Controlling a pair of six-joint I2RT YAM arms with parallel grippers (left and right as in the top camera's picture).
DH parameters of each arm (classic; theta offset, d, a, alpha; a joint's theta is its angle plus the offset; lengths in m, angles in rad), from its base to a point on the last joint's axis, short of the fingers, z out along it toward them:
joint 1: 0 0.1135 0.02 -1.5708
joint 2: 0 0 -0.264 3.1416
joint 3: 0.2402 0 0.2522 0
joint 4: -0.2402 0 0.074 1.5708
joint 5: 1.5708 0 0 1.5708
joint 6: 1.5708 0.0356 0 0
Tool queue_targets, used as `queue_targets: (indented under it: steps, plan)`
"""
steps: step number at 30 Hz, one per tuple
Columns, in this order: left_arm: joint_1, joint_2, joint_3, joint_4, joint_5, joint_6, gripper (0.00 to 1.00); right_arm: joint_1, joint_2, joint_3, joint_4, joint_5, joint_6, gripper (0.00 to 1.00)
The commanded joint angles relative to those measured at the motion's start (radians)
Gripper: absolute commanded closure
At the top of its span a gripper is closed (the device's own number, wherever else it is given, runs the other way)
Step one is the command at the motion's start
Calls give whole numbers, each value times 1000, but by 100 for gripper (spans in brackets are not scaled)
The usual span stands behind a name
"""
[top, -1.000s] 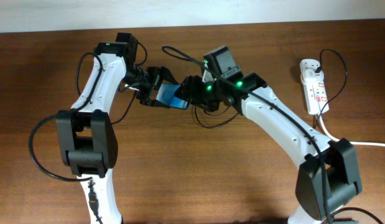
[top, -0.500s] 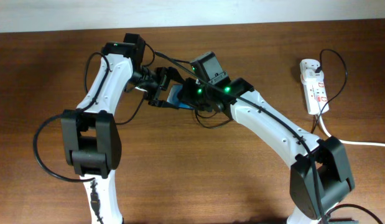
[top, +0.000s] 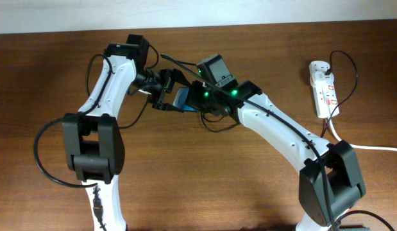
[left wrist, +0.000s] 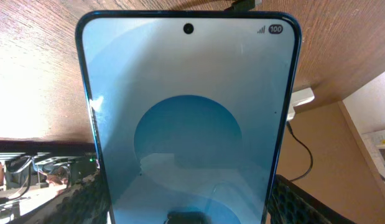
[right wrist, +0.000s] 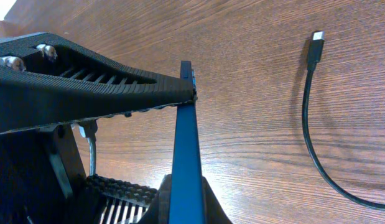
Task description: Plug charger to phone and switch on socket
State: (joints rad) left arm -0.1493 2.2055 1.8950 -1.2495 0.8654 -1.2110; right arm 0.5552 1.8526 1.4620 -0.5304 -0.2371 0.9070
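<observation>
One phone (left wrist: pixel 189 124), one charger cable (right wrist: pixel 304 121), one socket strip (top: pixel 323 86), two robot arms (top: pixel 111 77) (top: pixel 281 128)

- Overhead: fixed above, facing down at an angle. It is far enough back that I see a broad stretch of surface (top: pixel 204 186), with the socket (top: pixel 324 86) near the right edge.
- Left wrist: very near the phone (left wrist: pixel 189 118) and facing its screen, which fills most of my frame. Surface runs across the top.
- Right wrist: low and near, looking along the phone's thin edge and over the surface to the charger (right wrist: pixel 307 118).
- Shared: all three views carry phone and surface.
</observation>
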Motion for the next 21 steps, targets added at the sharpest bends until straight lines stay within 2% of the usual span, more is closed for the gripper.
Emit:
queue_targets:
  steps: [1, 3, 7, 10, 13, 14, 15, 16, 17, 20, 21]
  plan:
    - [28, 6, 22, -11, 38, 39, 8, -24, -30, -2, -9, -25, -16, 96]
    - [42, 6, 22, -11, 69, 39, 1, -29, -52, -2, -20, -40, -25, 96]
    - [61, 6, 22, 11, 145, 122, 1, -46, -74, -2, -30, -45, -35, 96]
    - [61, 6, 22, 47, 180, 275, 1, -119, -89, -2, -40, -51, -38, 96]
    - [60, 6, 22, 198, 292, 433, 0, -203, -109, -2, -31, -106, -42, 96]
    - [60, 6, 22, 247, 306, 497, 3, -225, -119, -2, -16, -138, -61, 96]
    - [60, 6, 22, 308, 305, 585, 17, -247, -132, -2, 1, -173, -64, 96]
    - [60, 6, 22, 349, 305, 621, 40, -268, -149, -2, 19, -203, -63, 96]
    - [61, 6, 22, 369, 307, 623, 36, -288, -174, -2, 43, -232, -60, 96]
    - [61, 6, 22, 474, 439, 623, 19, -321, -274, -2, 71, -225, -56, 96]
    - [61, 6, 22, 545, 520, 623, 8, -322, -322, -2, 69, -173, -52, 96]
